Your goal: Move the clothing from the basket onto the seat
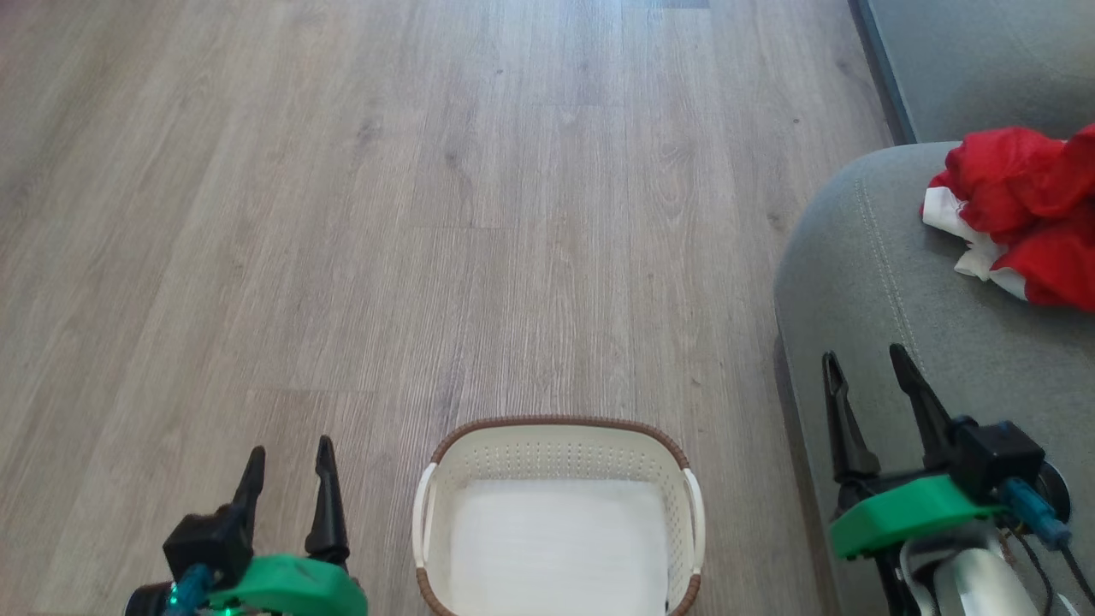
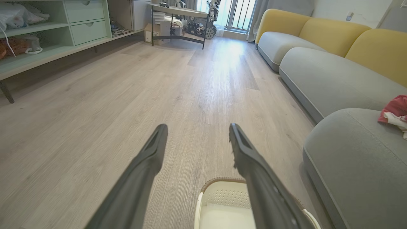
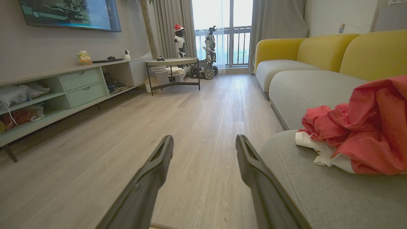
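The red clothing (image 1: 1022,214) with white trim lies bunched on the grey seat (image 1: 864,282) at the right; it also shows as clothing (image 3: 359,136) on the seat (image 3: 318,190) and as clothing (image 2: 396,111) on the seat (image 2: 349,152). The cream basket (image 1: 556,453) with a brown rim stands on the floor at bottom centre, nothing red inside it; its far rim is the basket (image 2: 222,190). My left gripper (image 1: 289,453) (image 2: 197,128) is open left of the basket. My right gripper (image 1: 864,358) (image 3: 205,140) is open over the seat's edge, holding nothing.
Wooden floor (image 1: 428,214) spreads ahead. More grey and yellow sofa sections (image 3: 302,63) run along the right. A green shelf unit (image 3: 63,92) lines the left wall and a small table (image 3: 173,68) stands far off by the window.
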Controlling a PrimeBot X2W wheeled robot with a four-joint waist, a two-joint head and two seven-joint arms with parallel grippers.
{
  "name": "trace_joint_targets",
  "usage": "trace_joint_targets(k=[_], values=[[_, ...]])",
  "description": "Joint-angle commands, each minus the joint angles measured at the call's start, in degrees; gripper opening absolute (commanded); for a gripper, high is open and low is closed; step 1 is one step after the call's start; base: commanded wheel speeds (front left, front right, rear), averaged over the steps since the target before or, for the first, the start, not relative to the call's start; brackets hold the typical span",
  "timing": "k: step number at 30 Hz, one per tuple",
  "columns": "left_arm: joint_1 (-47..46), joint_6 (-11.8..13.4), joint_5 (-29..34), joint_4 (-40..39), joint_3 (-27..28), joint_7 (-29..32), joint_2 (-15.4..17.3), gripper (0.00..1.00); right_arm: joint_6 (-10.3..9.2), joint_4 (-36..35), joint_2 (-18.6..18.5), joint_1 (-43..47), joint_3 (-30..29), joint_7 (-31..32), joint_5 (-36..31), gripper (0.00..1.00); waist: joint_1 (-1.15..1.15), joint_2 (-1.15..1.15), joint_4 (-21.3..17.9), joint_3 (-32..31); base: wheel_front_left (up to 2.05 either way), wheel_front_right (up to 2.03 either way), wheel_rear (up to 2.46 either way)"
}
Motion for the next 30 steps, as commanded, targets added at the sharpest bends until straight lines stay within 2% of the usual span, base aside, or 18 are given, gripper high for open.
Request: trace_joint_targets(k=[1, 16, 30], values=[[-1.86, -0.47, 0.51, -2.21, 2.86, -0.55, -0.04, 1.0, -0.02, -2.19, 0.12, -0.57, 0.98, -0.37, 0.2, 1.0, 0.0, 0.0, -0.04, -0.04, 0.0, 0.0, 0.0], [-1.38, -2.38, 2.06, -1.14, 5.53, -0.56, -1.38, 1.0, -0.02, -1.13, 0.12, 0.59, -0.55, -0.37, -0.18, 1.0, 0.0, 0.0, -1.09, -0.85, 0.0, 0.0, 0.0], [-1.04, -2.87, 3.78, 0.02, 5.63, -0.56, -2.29, 1.0, -0.02, 0.02, 0.13, 0.68, -0.69, -0.37, -0.2, 1.0, 0.0, 0.0, -0.72, -1.43, 0.0, 0.0, 0.0]])
